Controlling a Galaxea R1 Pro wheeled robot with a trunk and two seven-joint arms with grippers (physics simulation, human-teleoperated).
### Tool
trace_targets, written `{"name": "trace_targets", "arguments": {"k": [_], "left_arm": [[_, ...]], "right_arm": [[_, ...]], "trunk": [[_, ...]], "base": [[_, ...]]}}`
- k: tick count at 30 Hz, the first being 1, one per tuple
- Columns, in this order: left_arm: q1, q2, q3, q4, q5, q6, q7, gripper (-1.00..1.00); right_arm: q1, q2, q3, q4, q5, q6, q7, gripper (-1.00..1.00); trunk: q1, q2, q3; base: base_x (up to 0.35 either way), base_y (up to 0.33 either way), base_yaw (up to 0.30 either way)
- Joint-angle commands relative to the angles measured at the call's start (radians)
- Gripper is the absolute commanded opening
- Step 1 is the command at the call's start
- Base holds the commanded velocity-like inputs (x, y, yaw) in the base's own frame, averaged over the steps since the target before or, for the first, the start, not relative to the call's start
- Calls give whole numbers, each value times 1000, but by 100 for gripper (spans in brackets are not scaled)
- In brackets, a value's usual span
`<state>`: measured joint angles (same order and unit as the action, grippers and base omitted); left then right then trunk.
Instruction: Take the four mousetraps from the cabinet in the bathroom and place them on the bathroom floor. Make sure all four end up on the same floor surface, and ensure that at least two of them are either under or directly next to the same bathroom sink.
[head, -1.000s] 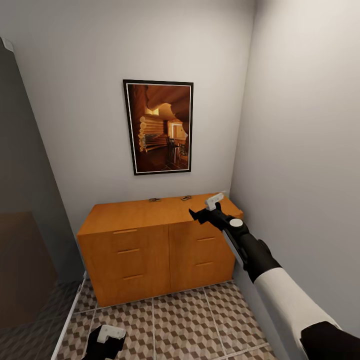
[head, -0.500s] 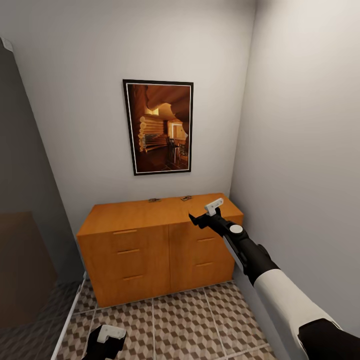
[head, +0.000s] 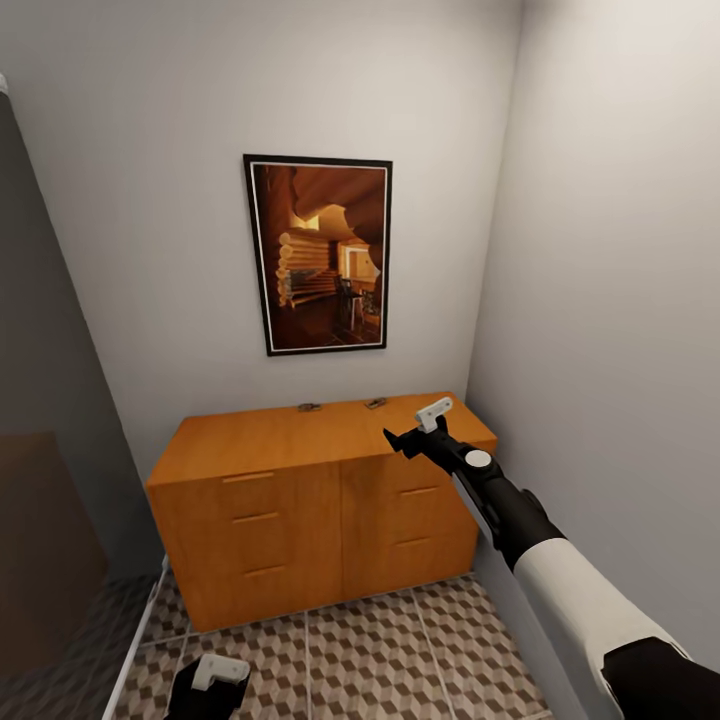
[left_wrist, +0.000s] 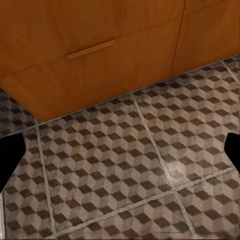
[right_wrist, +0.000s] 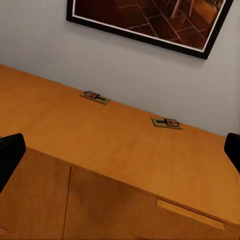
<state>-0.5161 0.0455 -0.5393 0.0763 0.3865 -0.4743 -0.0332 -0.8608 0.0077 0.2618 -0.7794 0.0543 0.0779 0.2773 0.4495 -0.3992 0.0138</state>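
The right end effector (head: 412, 428), fingers spread and empty, hovers over the cabinet (head: 300, 500) front edge; two mousetraps (right_wrist: 95, 96) (right_wrist: 167, 122) lie by the wall.

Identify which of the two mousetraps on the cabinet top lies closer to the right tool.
The right-hand mousetrap, nearer the side wall; the other mousetrap sits further left from the right tool.

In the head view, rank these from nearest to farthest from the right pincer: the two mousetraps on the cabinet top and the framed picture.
1. Right mousetrap, near the cabinet's back edge by the right pincer.
2. Left mousetrap, farther left along the back edge.
3. Framed picture, up on the wall.
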Motion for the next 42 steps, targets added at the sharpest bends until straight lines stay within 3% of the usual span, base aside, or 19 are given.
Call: {"name": "trace_targets", "arguments": {"k": [1,6,13,21,42], "left_arm": [[-1,0,-8,3,9,7,-4,100],[17,11,-9,4,9,59,-7,100],[111,30,-9,5,9,67,-4,100],[173,56,-8,5,9,64,-2,100],[183,59,-9,4,9,62,-2,100]], "right_arm": [[0,0,-1,-1,6,5,3,100],[0,-1,-2,-1,5,5,4,100],[0,-2,-3,-1,5,5,5,100],[0,-3,-2,-3,4,-1,8,100],[0,-3,-1,-4,5,-21,8,100]], "trunk": [[1,-1,0],[1,-1,0],[1,-1,0],[1,-1,0],[1,-1,0]], "base": [[68,28,0],[27,11,0],[4,2,0],[0,0,0],[62,0,0]]}}
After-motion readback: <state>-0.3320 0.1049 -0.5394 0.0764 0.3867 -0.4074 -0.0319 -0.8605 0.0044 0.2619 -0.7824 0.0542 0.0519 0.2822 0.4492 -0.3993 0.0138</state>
